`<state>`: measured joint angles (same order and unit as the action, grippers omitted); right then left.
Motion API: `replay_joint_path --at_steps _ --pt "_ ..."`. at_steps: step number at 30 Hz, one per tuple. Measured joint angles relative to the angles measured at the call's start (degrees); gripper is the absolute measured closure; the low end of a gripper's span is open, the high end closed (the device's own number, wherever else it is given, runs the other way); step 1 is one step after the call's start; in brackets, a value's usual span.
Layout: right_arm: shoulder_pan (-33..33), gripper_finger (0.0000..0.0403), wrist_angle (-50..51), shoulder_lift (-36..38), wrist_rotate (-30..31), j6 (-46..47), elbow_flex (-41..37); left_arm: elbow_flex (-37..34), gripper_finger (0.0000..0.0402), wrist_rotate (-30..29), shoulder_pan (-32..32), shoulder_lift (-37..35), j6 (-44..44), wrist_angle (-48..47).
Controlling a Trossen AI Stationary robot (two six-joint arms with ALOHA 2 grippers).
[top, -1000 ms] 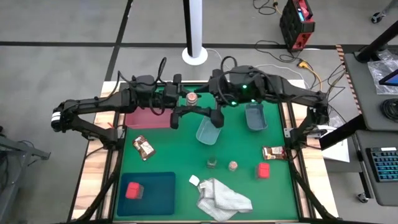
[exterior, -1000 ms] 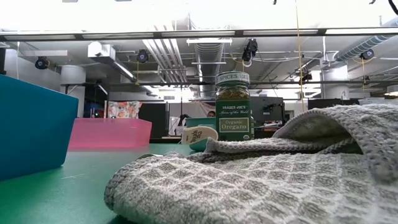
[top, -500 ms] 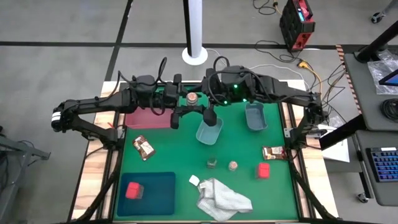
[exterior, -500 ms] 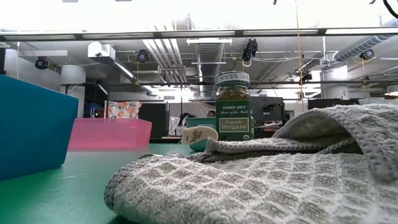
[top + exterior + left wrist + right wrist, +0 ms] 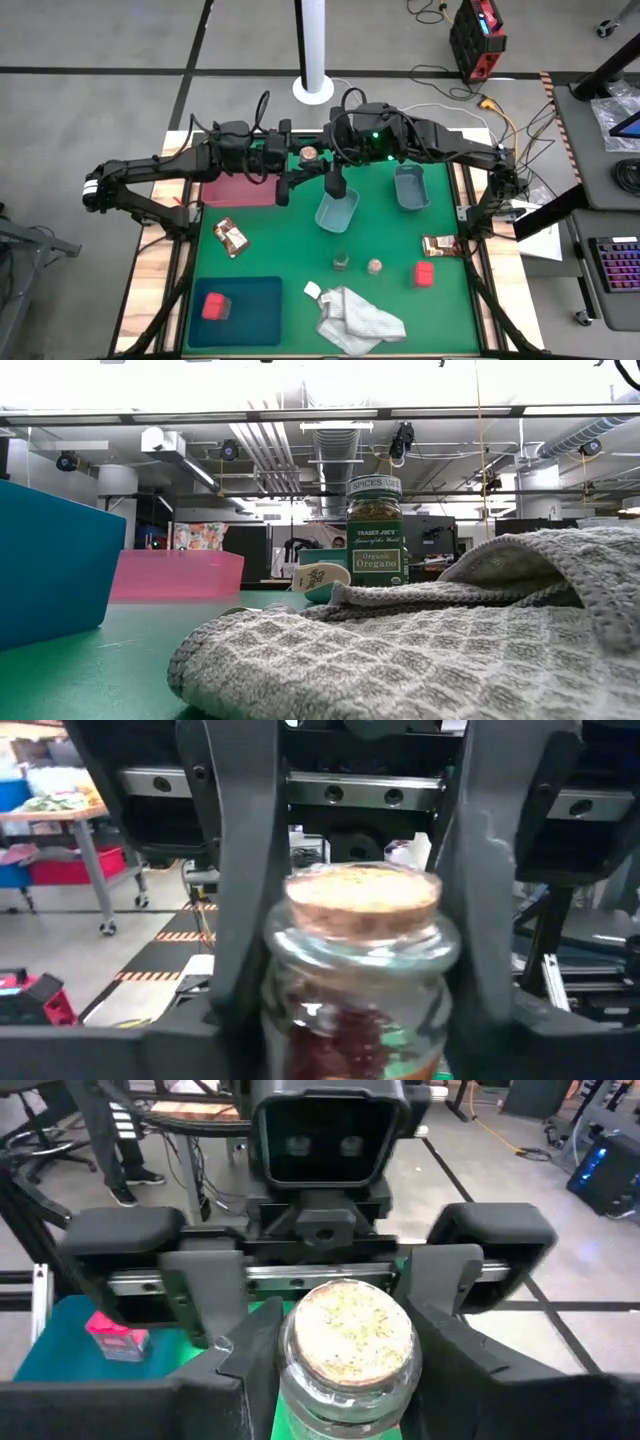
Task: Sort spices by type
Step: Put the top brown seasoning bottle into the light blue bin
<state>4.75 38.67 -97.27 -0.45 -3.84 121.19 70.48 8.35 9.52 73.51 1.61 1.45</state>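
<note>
A small glass jar with a tan cork top [image 5: 309, 153] is held up over the table's far middle by my left gripper [image 5: 301, 160], which is shut on it. My right gripper [image 5: 324, 162] faces it from the right, shut on it, with its fingers [image 5: 240, 870] on either side of the jar [image 5: 345, 1340]. On the mat stand a dark green jar [image 5: 341, 262] and a second tan-topped jar [image 5: 374, 266]. Brown sachets lie at the left [image 5: 231, 237] and right [image 5: 440, 245]. One pink block [image 5: 216, 306] sits in the teal tray, another [image 5: 425, 273] on the mat. My left gripper pinches the jar's glass body [image 5: 330, 1010] below the cork between its two fingers, which come level from the table's left. The jar stands upright, cork up, lifted clear of the table. My right gripper's fingers touch the jar.
Two bluish tubs [image 5: 337, 210] [image 5: 411, 187] stand just near of the grippers. A pink tray [image 5: 235, 190] lies at the far left and a teal tray [image 5: 250, 315] at the near left. A white-grey cloth [image 5: 355, 318] lies near the front edge, filling the low view [image 5: 430, 650].
My right gripper has gone toward the table's left edge, up to the jar in my left gripper. The jar and my left gripper have stayed about where they were.
</note>
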Motion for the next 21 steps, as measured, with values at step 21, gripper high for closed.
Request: replay_joint_path --at_steps 21 --pt "2.1 0.0235 -14.5 18.3 5.8 11.8 -35.1 0.0 0.0135 -15.3 1.2 -10.3 -10.5 -15.1"
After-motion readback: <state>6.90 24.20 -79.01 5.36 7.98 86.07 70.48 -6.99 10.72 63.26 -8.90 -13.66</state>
